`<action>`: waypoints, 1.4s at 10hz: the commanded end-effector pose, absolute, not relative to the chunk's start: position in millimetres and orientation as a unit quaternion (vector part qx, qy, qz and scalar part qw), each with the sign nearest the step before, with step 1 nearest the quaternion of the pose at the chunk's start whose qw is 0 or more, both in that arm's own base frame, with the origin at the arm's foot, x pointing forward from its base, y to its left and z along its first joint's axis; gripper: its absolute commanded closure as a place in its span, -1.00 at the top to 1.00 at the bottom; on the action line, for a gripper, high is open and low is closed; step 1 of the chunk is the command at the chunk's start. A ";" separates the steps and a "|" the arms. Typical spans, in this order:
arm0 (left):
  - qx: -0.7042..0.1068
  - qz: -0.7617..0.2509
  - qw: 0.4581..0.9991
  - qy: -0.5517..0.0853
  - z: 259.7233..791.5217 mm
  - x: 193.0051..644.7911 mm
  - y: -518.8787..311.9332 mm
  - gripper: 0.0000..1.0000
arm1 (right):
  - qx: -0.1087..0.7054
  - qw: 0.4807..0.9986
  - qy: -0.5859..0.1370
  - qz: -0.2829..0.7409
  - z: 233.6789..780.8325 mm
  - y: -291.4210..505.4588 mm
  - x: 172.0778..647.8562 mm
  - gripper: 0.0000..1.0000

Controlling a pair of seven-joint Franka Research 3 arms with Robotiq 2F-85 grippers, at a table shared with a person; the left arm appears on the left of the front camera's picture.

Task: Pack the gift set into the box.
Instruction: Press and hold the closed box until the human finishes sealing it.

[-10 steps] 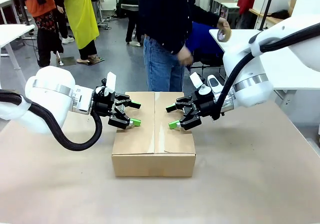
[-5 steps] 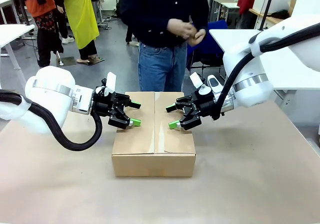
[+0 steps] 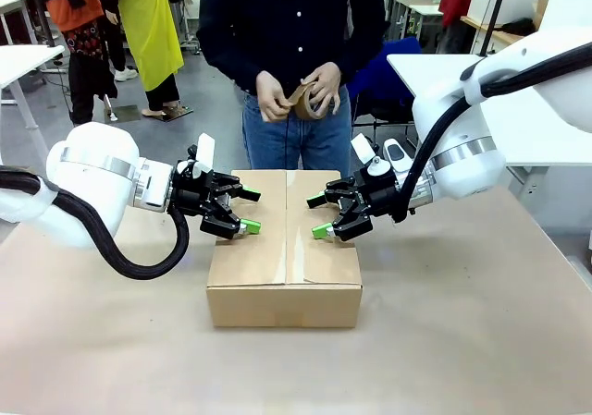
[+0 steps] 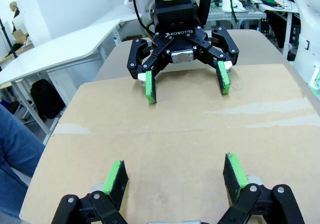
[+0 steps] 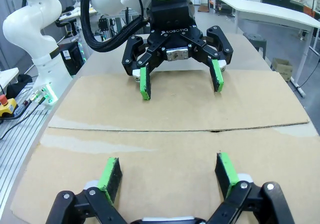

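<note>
On the brown table (image 3: 481, 341) the box (image 3: 284, 290) sits mid-table, flaps shut. The left gripper (image 3: 248, 210) and right gripper (image 3: 318, 215) rest spread on the flaps, pinning them. The person's hands (image 3: 296, 94) ready tape (image 3: 308, 101); sealing seems next, so steady pressing is needed.

The left arm reaches in from the left edge of the front picture, its wrist held roughly level at mid height. Its hand (image 3: 248, 210) points toward the middle, the two green-padded fingers spread wide with nothing between them. The right arm comes in from the upper right and bends down to the wrist; its hand (image 3: 317, 215) faces the other one across the centre, fingers likewise spread and holding nothing. The two hands stand near each other, apart, fingertips aimed at one another. In the left wrist picture the green pads (image 4: 115, 177) rise from the bottom edge.
</note>
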State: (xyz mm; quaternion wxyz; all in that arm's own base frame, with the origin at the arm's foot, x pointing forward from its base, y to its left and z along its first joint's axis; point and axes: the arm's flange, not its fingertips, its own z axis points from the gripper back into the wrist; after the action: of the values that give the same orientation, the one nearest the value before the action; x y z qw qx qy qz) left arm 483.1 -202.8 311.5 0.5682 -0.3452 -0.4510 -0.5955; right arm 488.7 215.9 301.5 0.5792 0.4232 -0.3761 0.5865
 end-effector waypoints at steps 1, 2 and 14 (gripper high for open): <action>-0.344 -0.595 0.571 -0.450 309.9 482.4 -202.6 1.00 | 0.421 0.578 -0.379 0.587 298.3 215.6 486.7 1.00; -0.344 -0.595 0.571 -0.450 309.9 482.4 -202.6 1.00 | 0.421 0.578 -0.379 0.587 298.3 215.6 486.7 1.00; -0.344 -0.595 0.571 -0.450 309.9 482.4 -202.6 1.00 | 0.421 0.578 -0.379 0.587 298.3 215.6 486.7 1.00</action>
State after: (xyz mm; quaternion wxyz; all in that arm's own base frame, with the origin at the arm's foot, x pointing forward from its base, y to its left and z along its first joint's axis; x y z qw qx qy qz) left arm 483.1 -202.8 311.5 0.5682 -0.3452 -0.4510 -0.5955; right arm 488.7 215.9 301.5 0.5792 0.4232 -0.3761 0.5865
